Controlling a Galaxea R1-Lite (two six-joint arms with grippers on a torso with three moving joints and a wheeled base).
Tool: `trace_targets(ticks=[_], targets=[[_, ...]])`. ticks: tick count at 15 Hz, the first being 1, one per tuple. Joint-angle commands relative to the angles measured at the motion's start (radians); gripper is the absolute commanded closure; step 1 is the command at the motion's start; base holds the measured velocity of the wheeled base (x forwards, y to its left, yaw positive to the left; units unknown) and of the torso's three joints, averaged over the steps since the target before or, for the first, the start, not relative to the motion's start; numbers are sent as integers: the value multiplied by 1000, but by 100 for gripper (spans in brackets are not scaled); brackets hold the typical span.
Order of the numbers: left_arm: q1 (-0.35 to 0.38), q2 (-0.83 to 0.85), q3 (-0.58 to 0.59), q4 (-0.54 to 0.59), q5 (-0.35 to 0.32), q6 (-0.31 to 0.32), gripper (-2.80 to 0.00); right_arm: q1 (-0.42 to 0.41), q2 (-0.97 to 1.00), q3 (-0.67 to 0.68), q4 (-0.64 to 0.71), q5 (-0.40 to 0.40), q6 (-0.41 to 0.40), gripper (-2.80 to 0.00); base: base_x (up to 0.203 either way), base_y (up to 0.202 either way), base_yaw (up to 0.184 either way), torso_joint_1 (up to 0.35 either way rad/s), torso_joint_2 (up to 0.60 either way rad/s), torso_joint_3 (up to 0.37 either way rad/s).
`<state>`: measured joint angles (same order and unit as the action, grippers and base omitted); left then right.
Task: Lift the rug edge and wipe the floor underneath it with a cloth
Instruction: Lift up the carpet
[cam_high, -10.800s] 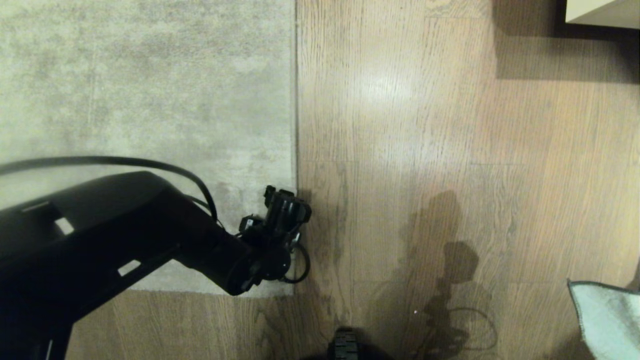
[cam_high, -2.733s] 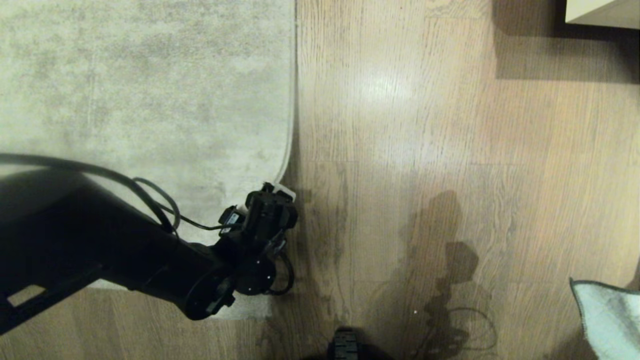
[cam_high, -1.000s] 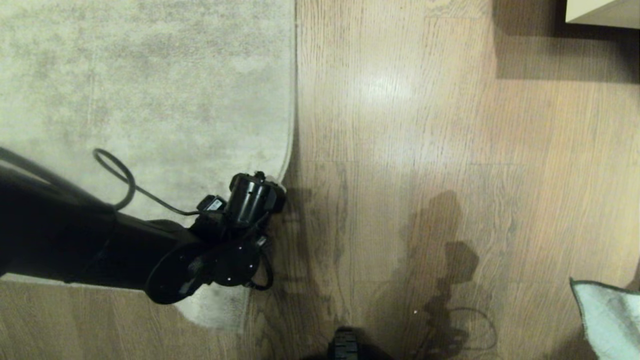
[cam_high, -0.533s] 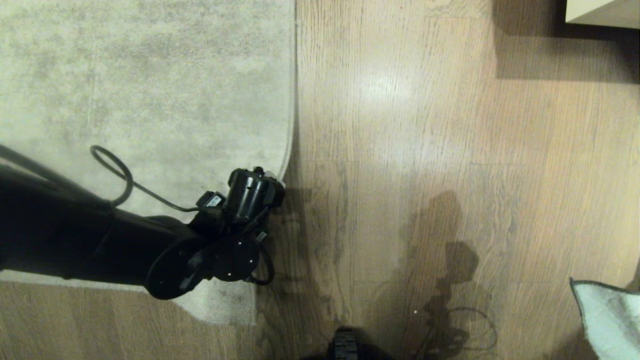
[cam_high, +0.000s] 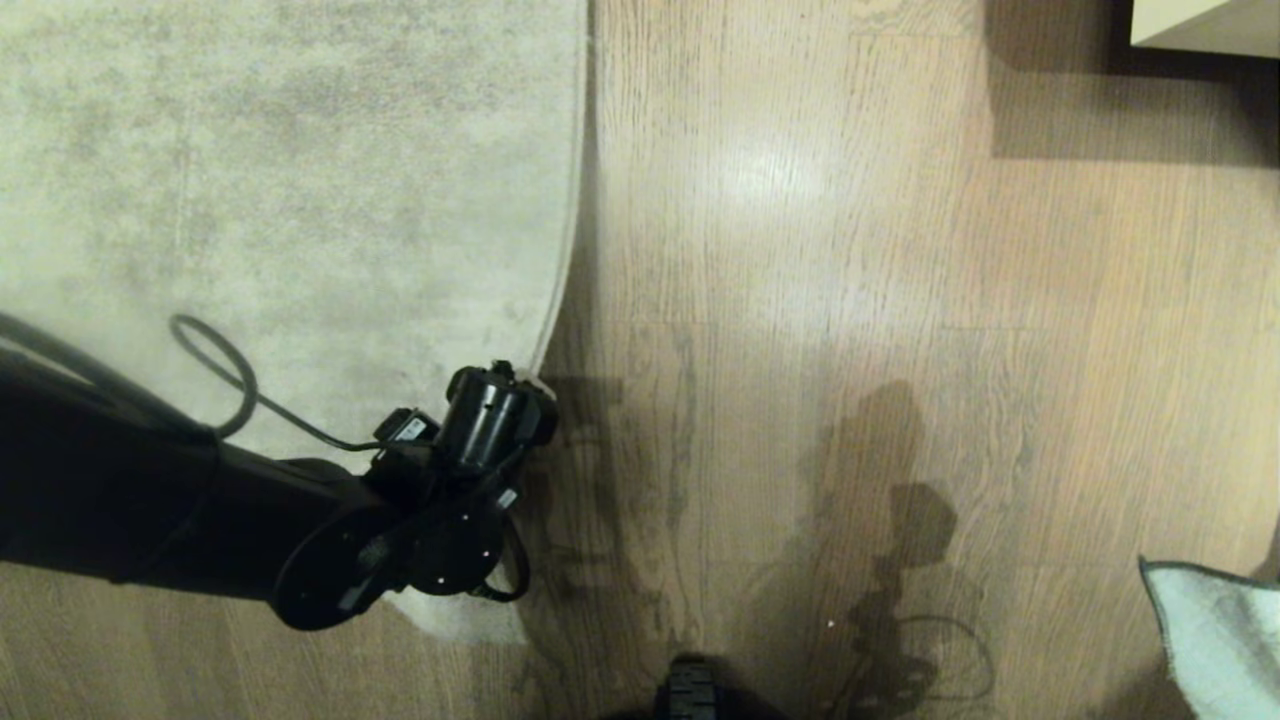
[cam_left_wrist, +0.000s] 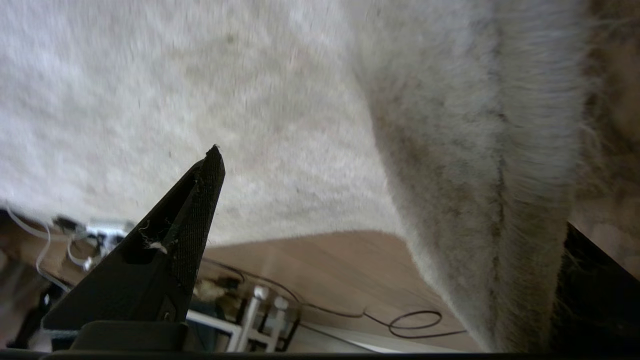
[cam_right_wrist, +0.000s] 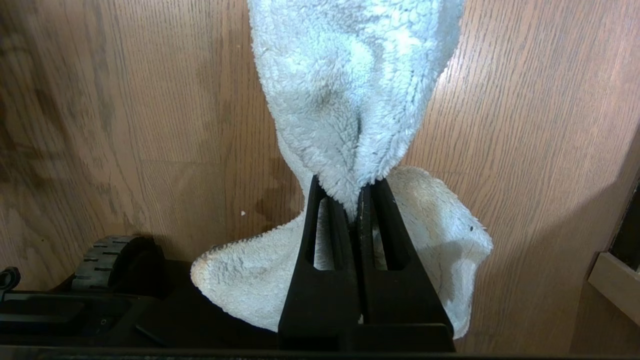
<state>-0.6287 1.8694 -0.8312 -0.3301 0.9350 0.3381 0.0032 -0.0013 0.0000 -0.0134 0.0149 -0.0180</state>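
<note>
The rug edge (cam_high: 560, 300), running down the centre-left of the head frame, curves inward near its lower corner, raised off the floor (cam_high: 800, 300). The left gripper (cam_high: 520, 395) sits at that corner with fingers spread wide; in the left wrist view the pile drapes against one finger, so whether it is truly gripped cannot be told. The right gripper (cam_right_wrist: 356, 200) is clenched on the cloth (cam_right_wrist: 350, 100), lower right in the head frame. Judgement: lifting under way, wiping not yet begun.

Raised rug edge (cam_left_wrist: 480, 200) between tool (cam_left_wrist: 390, 200) fingers (cam_left_wrist: 195, 200)
</note>
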Motion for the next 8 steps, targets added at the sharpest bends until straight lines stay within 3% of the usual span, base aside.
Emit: trace_targets(ticks=[1, 8], targets=[[-15, 2, 28, 0, 7, -22, -280, 1, 1, 0, 0, 0, 0, 0, 0, 0, 0, 0, 0, 0], [-62, 9, 103, 0, 10, -119, -280, 0, 1, 0, 0, 0, -1, 0, 0, 0, 0, 0, 0, 0]])
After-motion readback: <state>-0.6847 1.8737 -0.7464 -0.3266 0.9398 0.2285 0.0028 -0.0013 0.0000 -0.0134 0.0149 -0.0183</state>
